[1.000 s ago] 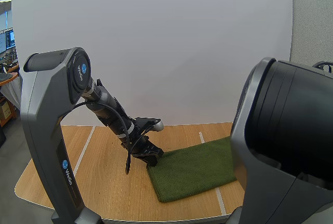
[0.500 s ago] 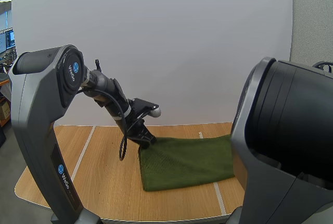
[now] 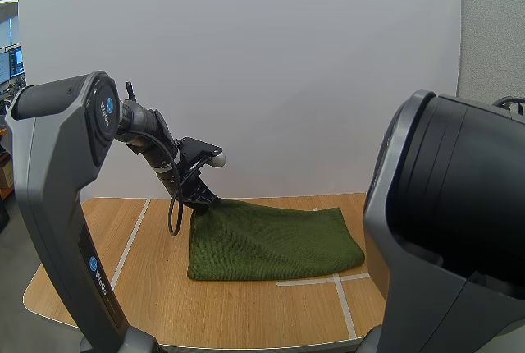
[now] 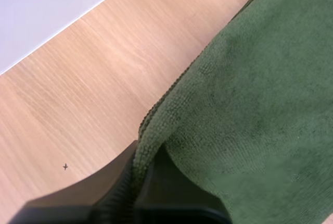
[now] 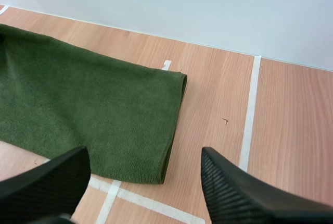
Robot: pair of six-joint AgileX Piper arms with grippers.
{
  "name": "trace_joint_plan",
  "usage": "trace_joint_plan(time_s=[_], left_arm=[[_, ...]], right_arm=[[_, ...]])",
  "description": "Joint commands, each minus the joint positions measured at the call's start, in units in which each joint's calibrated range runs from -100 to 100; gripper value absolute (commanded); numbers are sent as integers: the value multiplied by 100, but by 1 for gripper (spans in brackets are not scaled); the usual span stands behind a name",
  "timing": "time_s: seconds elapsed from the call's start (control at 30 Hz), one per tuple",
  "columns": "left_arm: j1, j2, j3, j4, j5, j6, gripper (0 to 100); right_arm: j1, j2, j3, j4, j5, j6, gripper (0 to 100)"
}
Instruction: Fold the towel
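A dark green towel (image 3: 267,240) lies folded on the wooden table, its left corner lifted. My left gripper (image 3: 203,202) is shut on that lifted corner at the towel's far left. In the left wrist view the towel (image 4: 250,94) hangs from my left gripper (image 4: 143,169), whose tips pinch a fold of its edge. In the right wrist view my right gripper (image 5: 143,174) stands open above the table, just off the towel's (image 5: 88,107) right end, with nothing between its fingers.
The wooden table (image 3: 156,287) bears white tape lines (image 3: 338,287) near its front right, and a tape line (image 5: 248,114) runs past the towel's right end. A white wall stands behind the table. My right arm's base (image 3: 447,230) blocks the table's right side.
My left gripper has risen and moved left and back with the towel's corner. The towel has been drawn leftward and now lies straighter along the table.
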Motion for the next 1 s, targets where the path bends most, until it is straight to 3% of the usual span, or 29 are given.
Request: trace_joint_plan(time_s=[0.0, 0.07, 0.13, 0.27, 0.3, 0.33, 0.37, 0.7, 0.77, 0.97], left_arm=[[18, -55, -67, -353, 75, 32, 3], [18, -55, -67, -356, 167, 32, 15], [18, -55, -67, -356, 401, 32, 35], [18, -131, -67, -367, 651, 32, 84], [18, -160, -67, -367, 664, 22, 94], [18, -207, -67, -394, 664, 14, 97], [18, -263, -67, -394, 664, 2, 98], [18, -1159, -67, -437, 1620, -124, 98], [18, -1252, -36, -511, 1968, -124, 98], [18, -1611, 186, -803, 2446, -212, 97]], right_arm=[[-20, -66, 17, 204, 140, -19, 100], [-20, -66, 17, 204, 140, -19, 100], [-20, -66, 17, 204, 140, -19, 100], [-20, -66, 17, 215, 140, -19, 100], [-20, -66, 17, 215, 140, -19, 100], [-20, -66, 17, 215, 140, -19, 100], [-20, -66, 17, 243, 140, -19, 97], [-20, -40, 17, 584, 140, -19, 10], [-20, 58, 17, 707, 140, -19, 3], [-20, 853, 17, 971, 140, -162, 2]])
